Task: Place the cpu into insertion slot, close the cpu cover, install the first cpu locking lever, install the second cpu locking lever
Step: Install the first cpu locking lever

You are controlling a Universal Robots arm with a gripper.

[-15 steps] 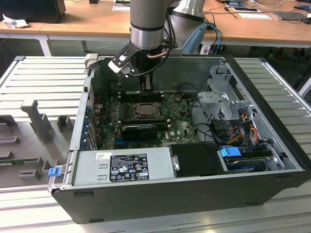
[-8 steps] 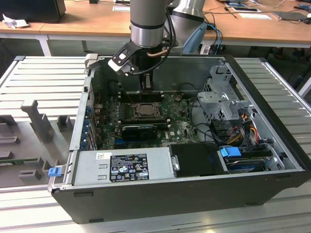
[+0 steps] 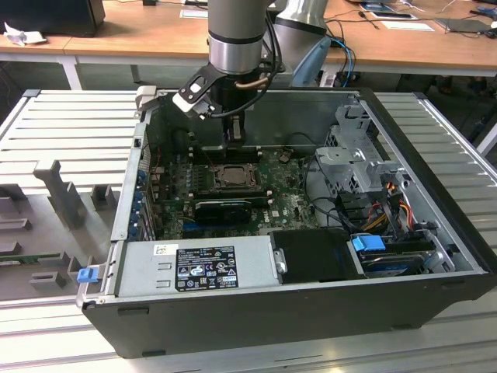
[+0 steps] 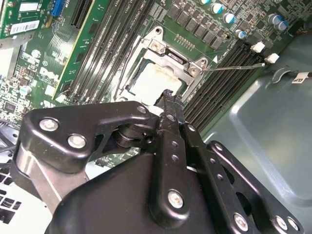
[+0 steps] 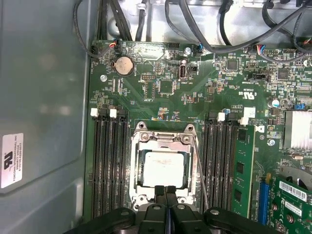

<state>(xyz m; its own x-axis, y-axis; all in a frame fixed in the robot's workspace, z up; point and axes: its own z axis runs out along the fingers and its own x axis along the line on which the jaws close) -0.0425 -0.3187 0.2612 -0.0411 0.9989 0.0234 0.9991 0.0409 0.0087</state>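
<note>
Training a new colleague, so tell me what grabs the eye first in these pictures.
The robot arm reaching into the open computer case stands out in the exterior view. In the first wrist view, its end effector, fingers together, sits at the edge of the cpu cover, which frames the pale cpu.

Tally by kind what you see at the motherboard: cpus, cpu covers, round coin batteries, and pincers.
cpu: 1
cpu cover: 1
coin battery: 1
pincer: 1
Total: 4
</note>
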